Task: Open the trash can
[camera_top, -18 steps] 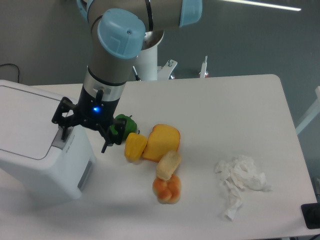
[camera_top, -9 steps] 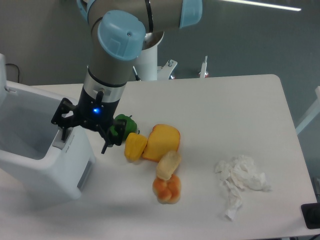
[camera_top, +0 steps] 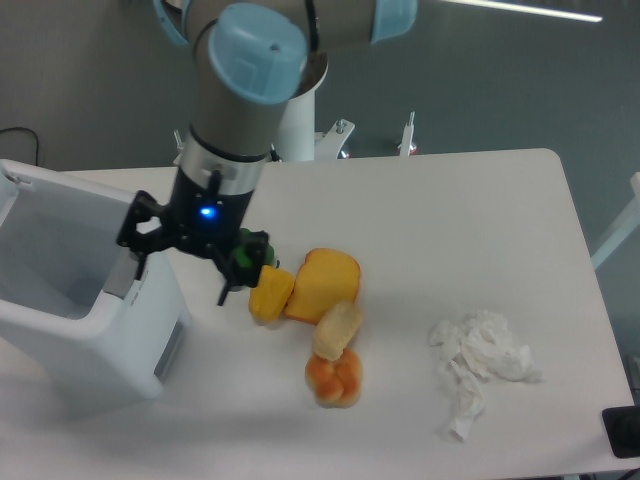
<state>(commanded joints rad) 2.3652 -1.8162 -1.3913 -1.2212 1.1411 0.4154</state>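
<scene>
A: One trash can (camera_top: 90, 330) at the frame's left edge, top open, and we see its hollow inside.

B: Claw (camera_top: 180, 265) sits over its right rim, fingers apart, gripping nothing. Toy foods (camera_top: 305, 290) at center, crumpled tissue (camera_top: 482, 365) lower right.

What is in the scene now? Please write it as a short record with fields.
trash can: white bin at the table's left, lid up, inside visible
gripper: open, empty, above the bin's right edge
toy foods: green piece, yellow pepper, yellow wedge, pale piece, orange piece, grouped mid-table
tissue: crumpled white paper on the right
table: white
</scene>
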